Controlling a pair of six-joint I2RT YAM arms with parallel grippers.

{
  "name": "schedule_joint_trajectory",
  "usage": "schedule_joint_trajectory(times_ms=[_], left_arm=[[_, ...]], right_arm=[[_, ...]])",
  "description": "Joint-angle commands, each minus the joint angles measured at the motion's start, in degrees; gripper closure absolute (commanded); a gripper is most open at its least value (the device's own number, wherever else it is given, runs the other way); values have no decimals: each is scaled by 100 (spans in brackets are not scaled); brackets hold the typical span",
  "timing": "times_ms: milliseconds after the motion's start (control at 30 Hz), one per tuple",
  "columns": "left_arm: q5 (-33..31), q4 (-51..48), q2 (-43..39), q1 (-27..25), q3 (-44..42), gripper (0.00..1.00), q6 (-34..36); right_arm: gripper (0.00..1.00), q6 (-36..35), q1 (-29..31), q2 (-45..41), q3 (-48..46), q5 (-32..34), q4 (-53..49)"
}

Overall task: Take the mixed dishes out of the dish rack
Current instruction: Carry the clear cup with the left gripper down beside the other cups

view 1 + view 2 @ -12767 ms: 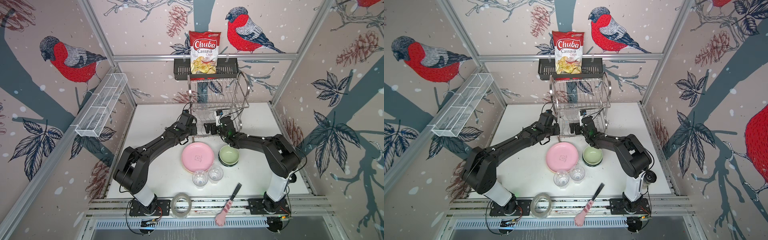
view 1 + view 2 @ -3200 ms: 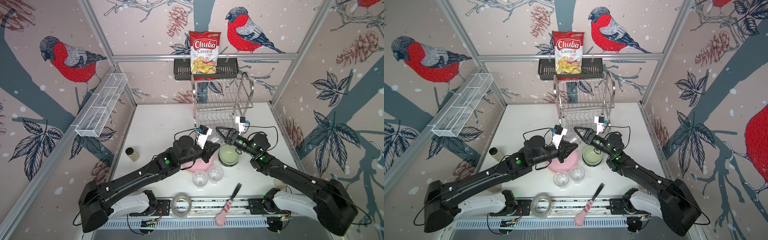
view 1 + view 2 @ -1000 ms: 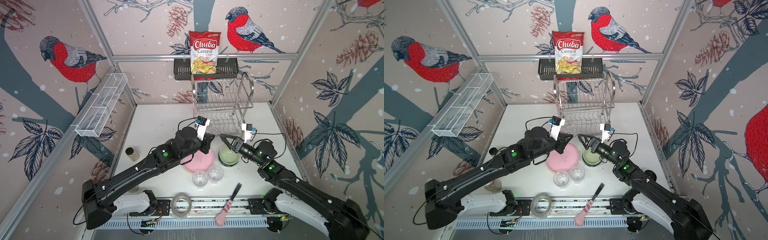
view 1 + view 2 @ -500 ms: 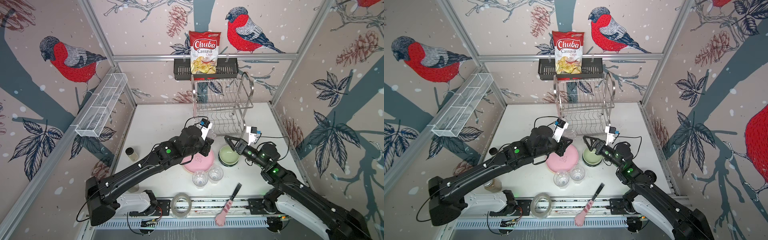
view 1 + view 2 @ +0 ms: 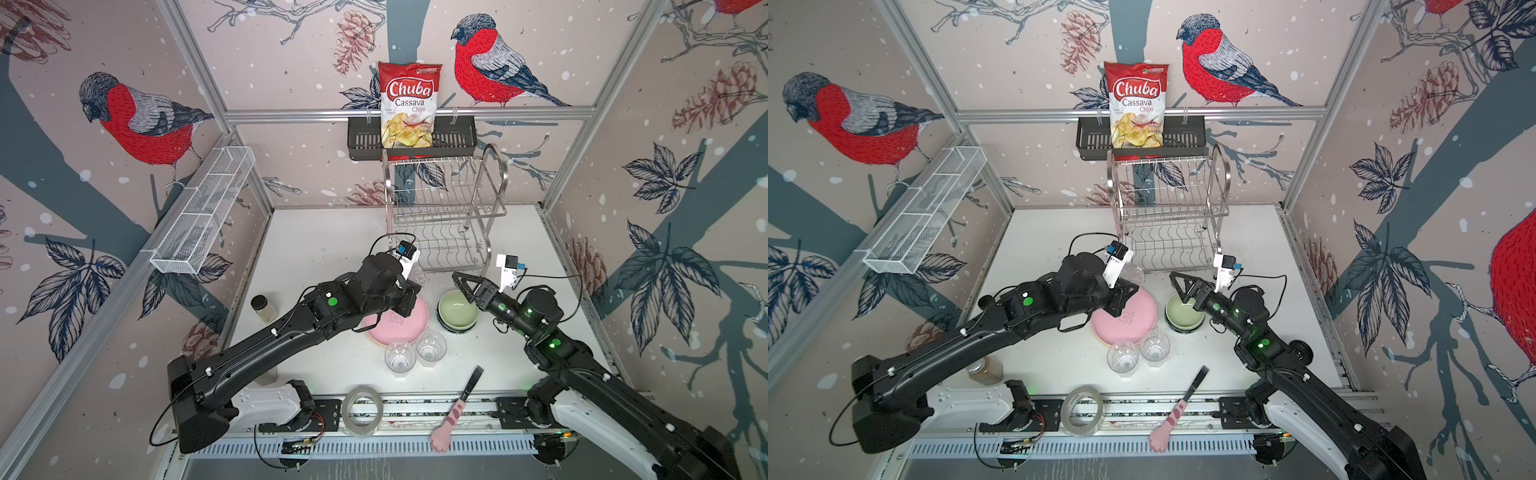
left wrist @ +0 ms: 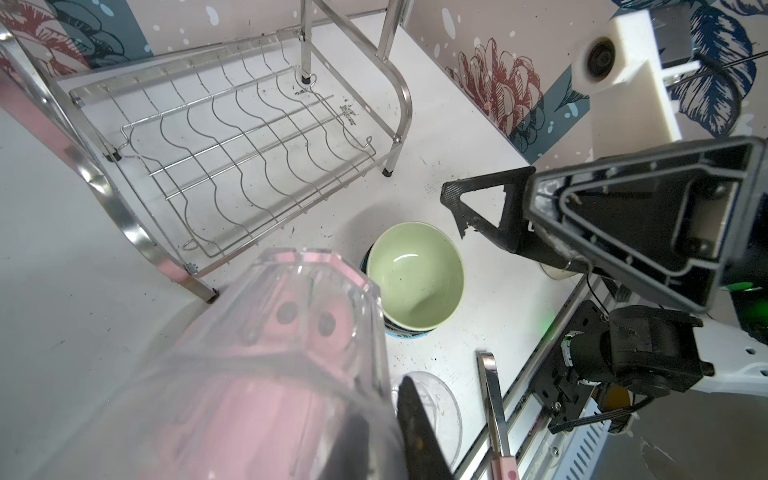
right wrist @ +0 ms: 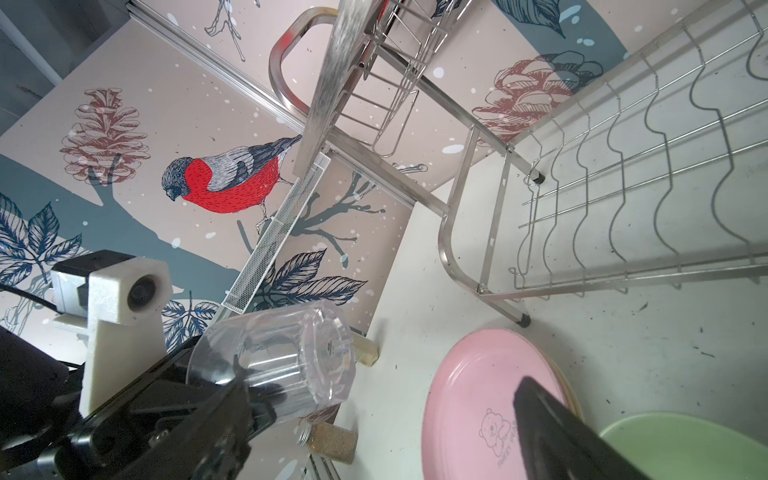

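Observation:
The steel dish rack (image 5: 444, 208) (image 5: 1167, 208) stands at the back with bare shelves in both top views. My left gripper (image 5: 409, 286) (image 5: 1127, 291) is shut on a clear glass (image 5: 415, 272) (image 7: 282, 357), which lies tilted on its side above the far edge of the pink plate (image 5: 395, 328) (image 5: 1125, 320). That glass (image 6: 291, 332) fills the lower left of the left wrist view. My right gripper (image 5: 463, 286) (image 5: 1179, 286) hangs open and empty over the pale green bowl (image 5: 457, 309) (image 6: 415, 274). Two more glasses (image 5: 400, 355) (image 5: 431, 347) stand in front of the plate.
A black-lidded jar (image 5: 263, 307) stands at the left, another jar (image 5: 986, 370) near the front left. A tape roll (image 5: 362, 409) and a pink-handled utensil (image 5: 455, 415) lie at the front edge. A chips bag (image 5: 409, 106) sits in the black basket above the rack; a white mesh tray (image 5: 203, 216) hangs on the left wall.
My left gripper has carried the glass slightly to the right above the pink plate. My right gripper has drawn back, up and to the right, still open.

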Motion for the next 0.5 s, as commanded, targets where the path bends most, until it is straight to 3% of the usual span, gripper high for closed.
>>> schedule_joint_trajectory(times_ms=[0, 467], left_arm=[[-111, -270, -15, 7, 122, 100, -13], [-134, -1261, -150, 7, 112, 100, -222]], right_arm=[[1, -97, -5, -40, -29, 18, 74], [1, -116, -41, -1, -55, 20, 116]])
